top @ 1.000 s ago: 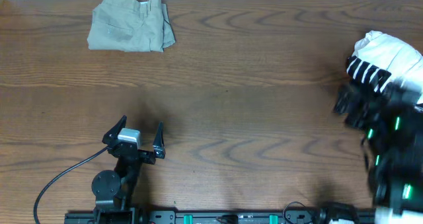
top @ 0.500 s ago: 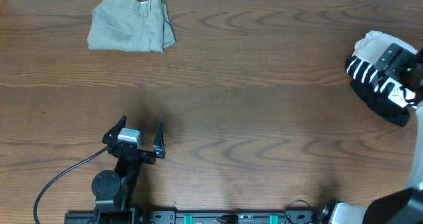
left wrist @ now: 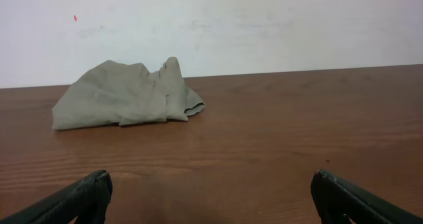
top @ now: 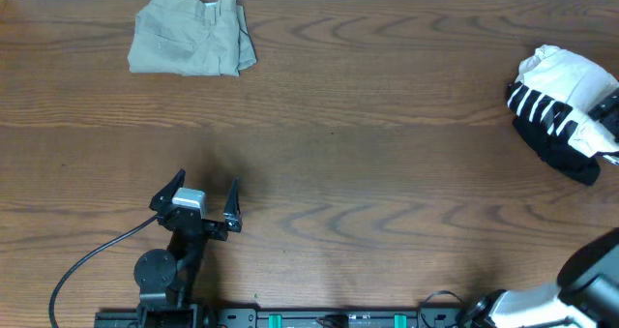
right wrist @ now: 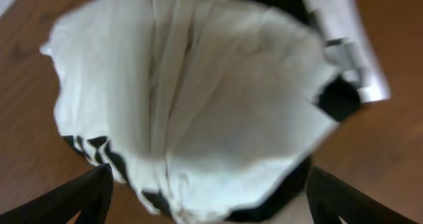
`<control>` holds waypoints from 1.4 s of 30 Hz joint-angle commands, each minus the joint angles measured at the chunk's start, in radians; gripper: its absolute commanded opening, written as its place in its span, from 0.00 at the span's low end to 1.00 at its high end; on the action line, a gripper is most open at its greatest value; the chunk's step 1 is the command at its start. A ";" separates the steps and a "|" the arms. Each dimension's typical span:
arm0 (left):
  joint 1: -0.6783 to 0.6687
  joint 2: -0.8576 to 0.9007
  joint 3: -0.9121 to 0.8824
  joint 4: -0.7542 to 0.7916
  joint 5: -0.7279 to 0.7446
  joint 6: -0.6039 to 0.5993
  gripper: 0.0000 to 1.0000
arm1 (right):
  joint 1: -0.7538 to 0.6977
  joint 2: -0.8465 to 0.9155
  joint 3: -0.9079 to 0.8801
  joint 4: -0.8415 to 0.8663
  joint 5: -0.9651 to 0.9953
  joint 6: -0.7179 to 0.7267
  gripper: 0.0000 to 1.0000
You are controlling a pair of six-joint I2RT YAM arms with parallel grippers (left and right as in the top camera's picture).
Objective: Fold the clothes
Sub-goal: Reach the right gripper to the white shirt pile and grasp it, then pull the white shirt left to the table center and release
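The crumpled white T-shirt (top: 566, 86) with black stripes lies in a heap at the table's right edge, with black fabric (top: 569, 154) under its near side. In the right wrist view the T-shirt (right wrist: 198, 98) fills the frame. My right gripper (right wrist: 211, 197) hangs just over it, open, with its fingers wide apart on either side of the heap's lower edge. The khaki trousers (top: 191, 45) lie folded at the far left, and the left wrist view shows the trousers (left wrist: 125, 95) ahead. My left gripper (top: 202, 201) rests open near the front left and holds nothing.
A white wall (left wrist: 211, 26) runs behind the table's far edge. A black cable (top: 87, 260) curls from the left gripper at the front. The right arm's body (top: 580, 289) shows at the bottom right corner.
The right arm moved to the right and down, and its gripper now hangs just over the T-shirt heap at the right edge. Its jaws have narrowed slightly. The left arm has not moved.
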 commanded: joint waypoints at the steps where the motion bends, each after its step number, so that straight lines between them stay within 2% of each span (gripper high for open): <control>1: 0.005 -0.006 -0.018 -0.034 0.010 -0.004 0.98 | 0.007 0.059 0.017 0.026 -0.108 -0.039 0.90; 6: 0.005 -0.006 -0.018 -0.034 0.010 -0.004 0.98 | 0.023 0.106 0.017 0.068 -0.108 -0.044 0.87; 9: 0.005 -0.006 -0.018 -0.034 0.010 -0.004 0.98 | 0.024 0.114 0.017 0.080 -0.103 -0.065 0.74; 11: 0.005 -0.006 -0.018 -0.034 0.010 -0.004 0.98 | 0.024 0.114 0.017 0.083 -0.096 -0.065 0.57; 16: 0.005 -0.006 -0.018 -0.034 0.010 -0.004 0.98 | 0.024 0.108 0.018 0.071 -0.096 -0.063 0.06; 17: 0.005 -0.006 -0.018 -0.034 0.010 -0.004 0.98 | 0.024 0.102 0.018 0.069 -0.097 -0.056 0.01; 23: 0.005 -0.006 -0.018 -0.034 0.010 -0.004 0.98 | 0.025 -0.017 0.018 0.068 -0.151 -0.023 0.01; 29: 0.005 -0.006 -0.018 -0.034 0.010 -0.004 0.98 | 0.057 -0.199 0.018 0.056 -0.452 0.012 0.01; 31: 0.005 -0.006 -0.018 -0.034 0.010 -0.004 0.98 | 0.096 -0.240 0.018 0.029 -0.489 0.011 0.01; 38: 0.005 -0.006 -0.018 -0.034 0.010 -0.004 0.98 | 0.394 -0.269 -0.002 -0.126 -0.458 -0.027 0.01; 42: 0.005 -0.006 -0.018 -0.034 0.010 -0.004 0.98 | 0.598 -0.237 -0.065 -0.106 -0.392 -0.026 0.01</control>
